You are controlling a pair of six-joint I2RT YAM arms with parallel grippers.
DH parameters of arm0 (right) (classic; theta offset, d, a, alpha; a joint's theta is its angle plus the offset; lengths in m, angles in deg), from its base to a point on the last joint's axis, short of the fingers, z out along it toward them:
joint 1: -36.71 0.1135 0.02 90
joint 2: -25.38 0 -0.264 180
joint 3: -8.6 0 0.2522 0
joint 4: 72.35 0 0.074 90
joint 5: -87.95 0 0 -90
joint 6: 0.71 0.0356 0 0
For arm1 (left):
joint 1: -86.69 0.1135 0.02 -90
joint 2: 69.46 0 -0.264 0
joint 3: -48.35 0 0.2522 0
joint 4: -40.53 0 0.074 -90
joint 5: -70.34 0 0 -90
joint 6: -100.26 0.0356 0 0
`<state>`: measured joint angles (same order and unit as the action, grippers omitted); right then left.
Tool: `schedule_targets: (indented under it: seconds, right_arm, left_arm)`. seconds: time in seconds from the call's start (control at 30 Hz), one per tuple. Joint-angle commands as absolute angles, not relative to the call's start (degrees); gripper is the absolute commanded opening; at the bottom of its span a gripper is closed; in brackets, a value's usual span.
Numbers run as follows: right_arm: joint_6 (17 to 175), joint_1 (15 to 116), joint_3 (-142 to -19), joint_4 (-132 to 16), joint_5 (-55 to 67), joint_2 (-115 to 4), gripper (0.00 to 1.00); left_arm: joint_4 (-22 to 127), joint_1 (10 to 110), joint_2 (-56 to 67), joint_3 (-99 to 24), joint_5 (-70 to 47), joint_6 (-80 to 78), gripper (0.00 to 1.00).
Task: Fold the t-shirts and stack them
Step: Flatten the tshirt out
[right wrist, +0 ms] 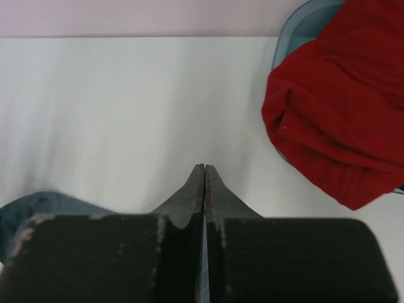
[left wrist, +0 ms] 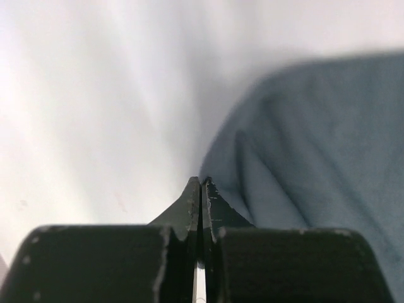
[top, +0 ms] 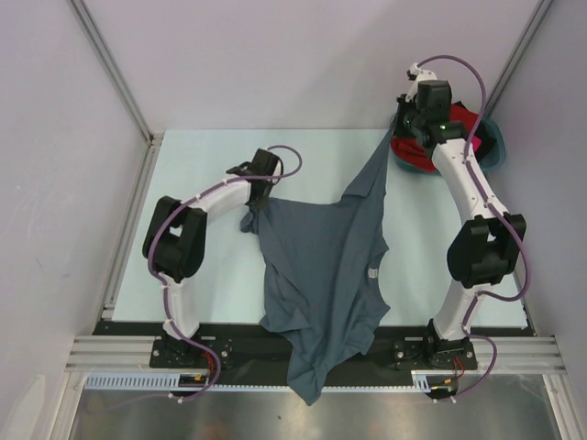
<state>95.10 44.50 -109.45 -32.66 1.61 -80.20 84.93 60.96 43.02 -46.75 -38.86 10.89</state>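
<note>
Rumpled slate-grey t-shirt [top: 321, 266], soft creased folds, crumpled red shirt [right wrist: 328, 107]

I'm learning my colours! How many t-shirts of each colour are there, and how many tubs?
Grey t-shirt: 1
Red t-shirt: 1
Teal basin: 1
Total: 3
</note>
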Motion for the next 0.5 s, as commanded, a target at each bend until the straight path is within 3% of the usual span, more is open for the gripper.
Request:
schedule_targets:
  seconds: [0.0, 0.27, 0.47]
  right_arm:
    - [93.43, 42.43, -113.96, -33.82, -1.87, -76.83, 0.00]
    - [92.81, 40.93, -123.63, -31.26, -1.96, -82.54, 0.00]
    - [93.95, 40.93, -135.67, -27.83, -1.52, -93.08, 0.00]
  left_arm:
    - [84.44, 65.33, 40.40, -54.07, -41.54, 14.21, 0.00]
    - [88.65, 75.96, 43.64, -69.54, -38.38, 20.54, 0.00]
    - [96.21, 79.66, 56.56, -88.87, -37.58, 26.25, 0.00]
